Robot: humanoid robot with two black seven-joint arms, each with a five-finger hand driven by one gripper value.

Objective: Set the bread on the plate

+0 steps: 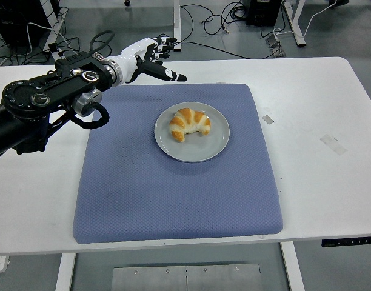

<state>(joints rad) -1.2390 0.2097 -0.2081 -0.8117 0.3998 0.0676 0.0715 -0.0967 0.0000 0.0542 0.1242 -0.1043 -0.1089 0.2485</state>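
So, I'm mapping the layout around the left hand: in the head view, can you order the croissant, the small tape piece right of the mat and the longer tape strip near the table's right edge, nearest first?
From the left hand, open near the mat's far edge:
1. Croissant, on the plate, mid-mat.
2. Small tape piece, just right of the mat.
3. Longer tape strip, far right.

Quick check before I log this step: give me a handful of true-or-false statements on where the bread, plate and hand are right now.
1. The bread lies on the plate. True.
2. The left hand grips the bread. False: it is open, up-left of the plate, touching neither.
3. The plate sits on the blue mat. True.
4. The plate is on bare white table. False: it is on the mat.
5. The right hand is over the plate. False: it is out of view.
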